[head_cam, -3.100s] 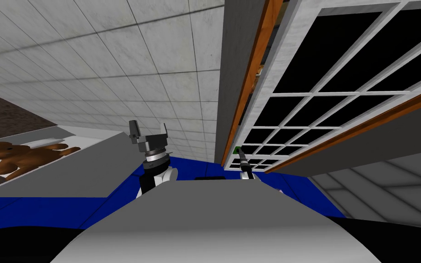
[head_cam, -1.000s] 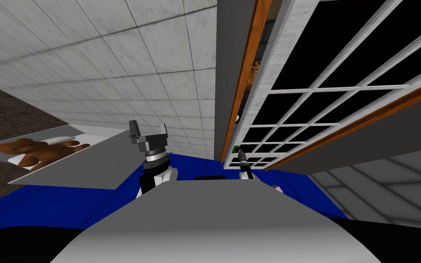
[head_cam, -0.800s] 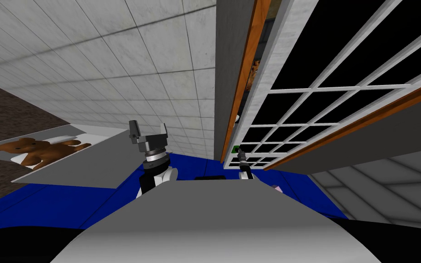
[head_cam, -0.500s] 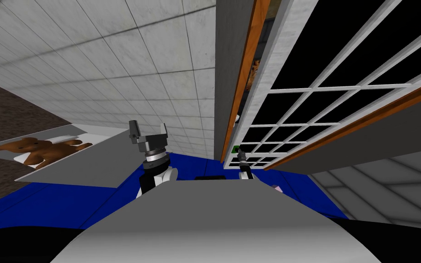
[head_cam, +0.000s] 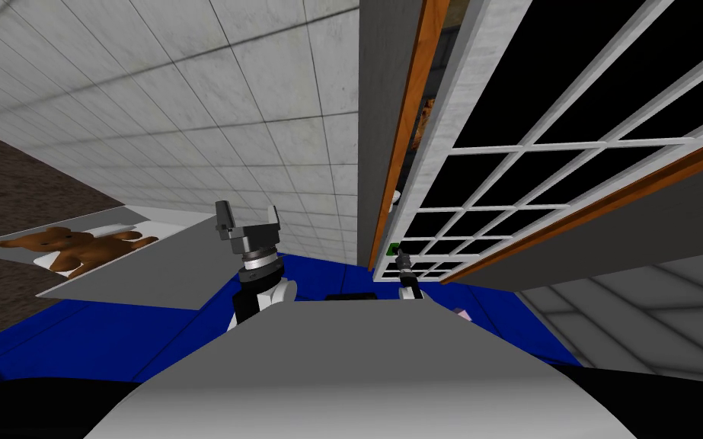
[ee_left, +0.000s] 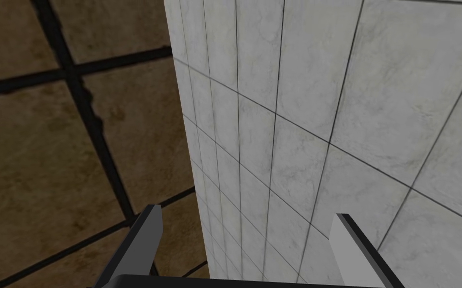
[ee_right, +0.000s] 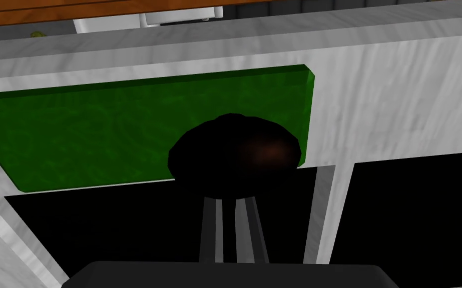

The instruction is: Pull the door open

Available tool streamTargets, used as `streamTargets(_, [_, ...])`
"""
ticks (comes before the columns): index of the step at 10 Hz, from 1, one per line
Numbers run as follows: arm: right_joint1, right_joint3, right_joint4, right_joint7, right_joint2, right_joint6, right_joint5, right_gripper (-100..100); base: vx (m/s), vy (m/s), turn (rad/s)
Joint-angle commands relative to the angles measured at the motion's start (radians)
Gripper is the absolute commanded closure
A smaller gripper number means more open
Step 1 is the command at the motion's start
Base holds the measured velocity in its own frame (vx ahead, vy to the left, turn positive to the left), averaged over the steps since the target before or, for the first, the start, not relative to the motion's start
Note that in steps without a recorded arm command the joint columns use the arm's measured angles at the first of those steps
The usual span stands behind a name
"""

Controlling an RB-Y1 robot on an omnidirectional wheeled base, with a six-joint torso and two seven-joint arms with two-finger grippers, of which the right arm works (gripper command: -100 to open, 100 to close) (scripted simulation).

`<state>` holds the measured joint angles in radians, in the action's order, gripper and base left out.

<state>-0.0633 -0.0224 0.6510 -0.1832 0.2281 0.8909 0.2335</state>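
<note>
Room: white tiled wall (head_cam: 190, 99) is filling the upper left.
Door (head_cam: 460, 91): white, paned, standing ajar right of centre; dark knob (ee_right: 235, 150) on a green plate (ee_right: 99, 130).
Right gripper (ee_right: 227, 200): fingers are pinching the knob.
Left gripper (head_cam: 248, 213): fingers are gaping wide, holding nothing.

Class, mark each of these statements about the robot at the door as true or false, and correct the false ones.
1. The left gripper has its fingers open. True.
2. The right gripper is shut on the dark knob. True.
3. The plate behind the knob is red. False: it is green.
4. The door has panes that show a garden. False: its white bars surround black areas.
5. The brown teddy bear is on the robot's right. False: it is on the robot's left.
</note>
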Motion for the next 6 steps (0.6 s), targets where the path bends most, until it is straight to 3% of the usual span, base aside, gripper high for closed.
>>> streamTargets(1, [0.0, -0.025, 0.037, -0.006, -0.024, 0.002, -0.008, 100, -0.009, -0.002, -0.003])
streamTargets(6, [0.0, -0.025, 0.031, -0.006, -0.024, 0.002, -0.008, 100, 0.001, -0.001, 0.001])
